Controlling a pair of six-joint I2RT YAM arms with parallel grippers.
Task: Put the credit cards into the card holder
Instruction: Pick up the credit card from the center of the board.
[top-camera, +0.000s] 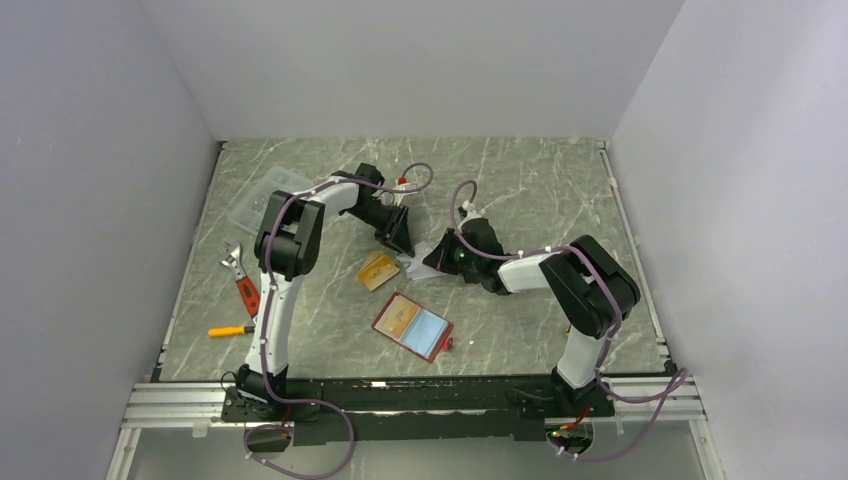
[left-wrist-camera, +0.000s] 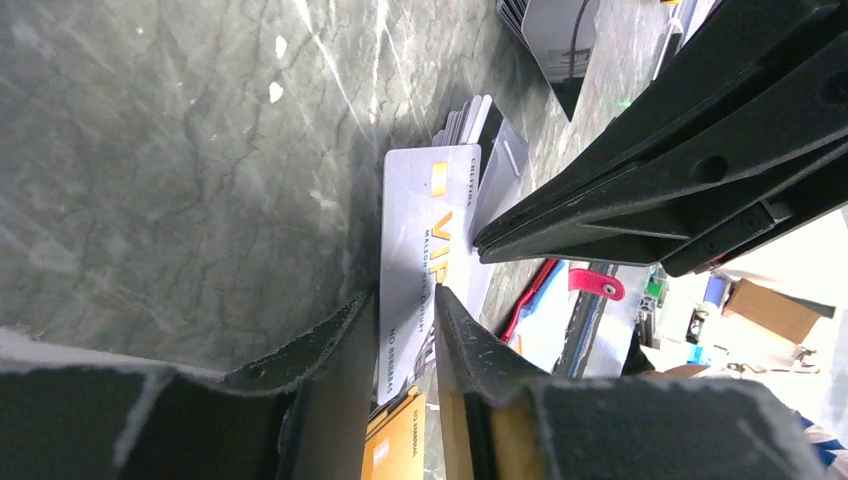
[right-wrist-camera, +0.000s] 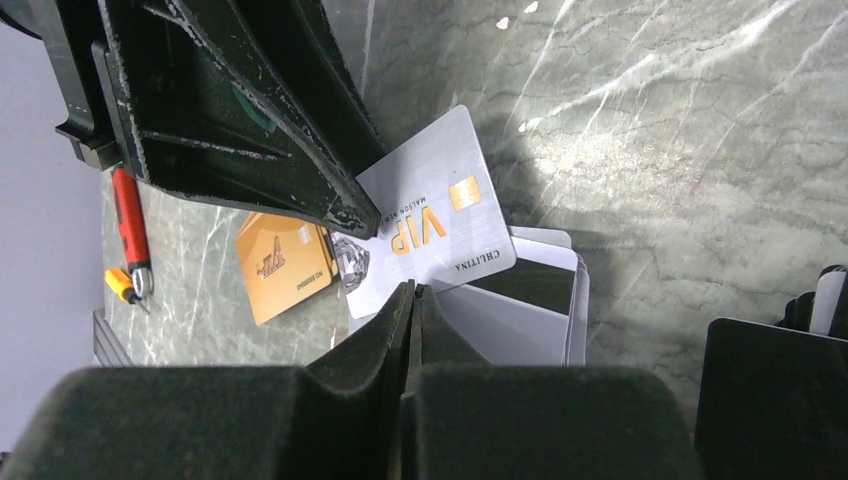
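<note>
A silver VIP credit card (right-wrist-camera: 425, 225) is tilted up off a small pile of silver-white cards (right-wrist-camera: 530, 300). My right gripper (right-wrist-camera: 413, 288) is shut on its long edge, near the table's middle (top-camera: 432, 258). My left gripper (left-wrist-camera: 405, 295) is just left of it in the top view (top-camera: 397, 240). Its jaws stand a little apart, with the end of the same silver card (left-wrist-camera: 425, 220) showing between them. A gold-orange card (top-camera: 378, 270) lies flat beside the pile. The dark-red card holder (top-camera: 412, 325) lies open nearer the arms, with a gold card in one pocket.
A red-handled wrench (top-camera: 240, 280) and an orange screwdriver (top-camera: 230, 331) lie at the left edge. A clear plastic tray (top-camera: 265, 195) sits at the back left. A black object (right-wrist-camera: 770, 400) stands close to the right of the card pile.
</note>
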